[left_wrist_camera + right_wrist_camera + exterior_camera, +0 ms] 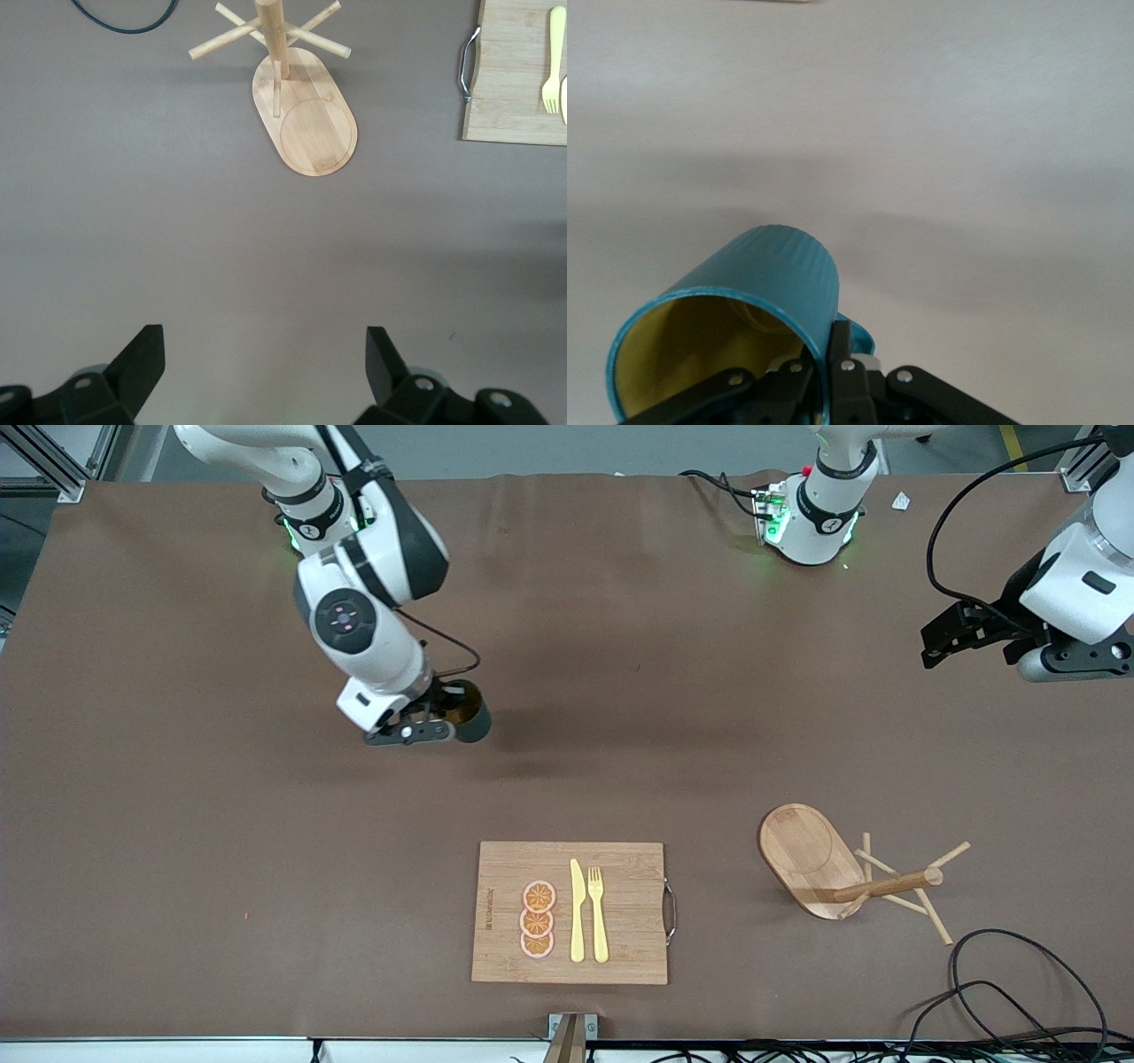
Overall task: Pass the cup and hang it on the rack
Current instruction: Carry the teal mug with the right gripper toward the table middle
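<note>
My right gripper (443, 722) is shut on the rim of the teal cup (471, 714), one finger inside and one outside next to the handle. It holds the cup tilted above the brown table, toward the right arm's end. In the right wrist view the cup (775, 274) shows its yellow inside, with the right gripper (829, 354) clamped on its wall. The wooden rack (806, 859) stands upright toward the left arm's end, near the front camera. My left gripper (930, 645) is open and empty, up in the air over the table's end; its wrist view (266, 359) looks down on the rack (306, 124).
A bamboo cutting board (625, 868) lies near the table's front edge, bearing a yellow knife (577, 912), a fork (598, 912) and orange slices (538, 919); its handle end shows in the left wrist view (509, 80). A black cable (1019, 974) loops beside the rack.
</note>
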